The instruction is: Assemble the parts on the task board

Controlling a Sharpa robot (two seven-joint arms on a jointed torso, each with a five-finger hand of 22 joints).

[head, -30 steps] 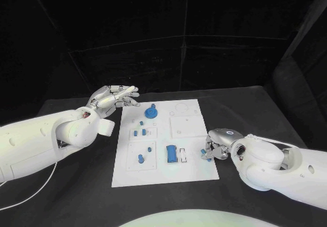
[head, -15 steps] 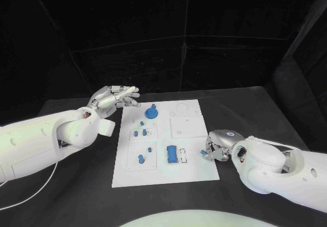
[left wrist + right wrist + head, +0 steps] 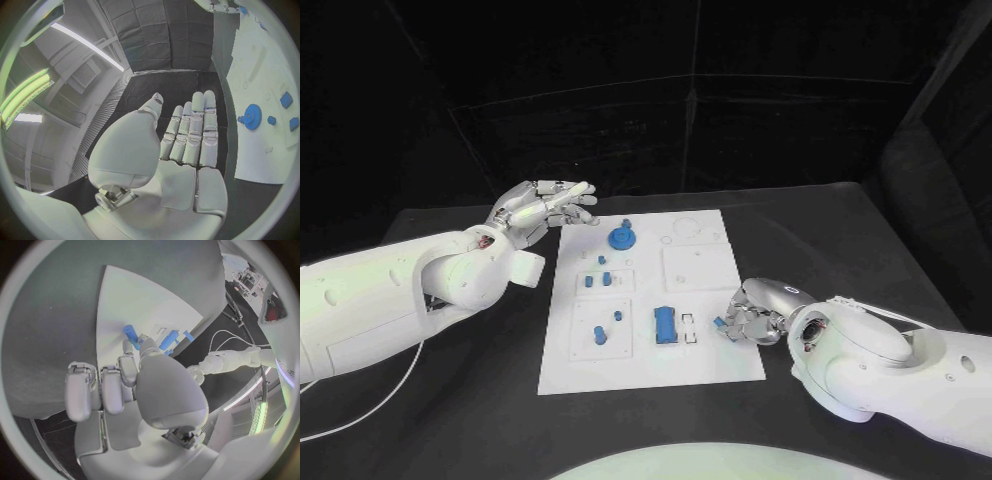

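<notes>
Right hand (image 3: 759, 318) pinches a small blue part (image 3: 720, 322) at the task board's (image 3: 697, 365) right edge; left hand (image 3: 538, 210) hovers released, fingers spread, beyond the board's far-left corner

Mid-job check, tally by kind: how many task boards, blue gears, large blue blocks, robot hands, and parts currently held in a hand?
Task board: 1
Blue gear: 1
Large blue block: 1
Robot hands: 2, left robot hand and right robot hand
Held parts: 1, a small blue part in the right robot hand
Total: 6
</notes>
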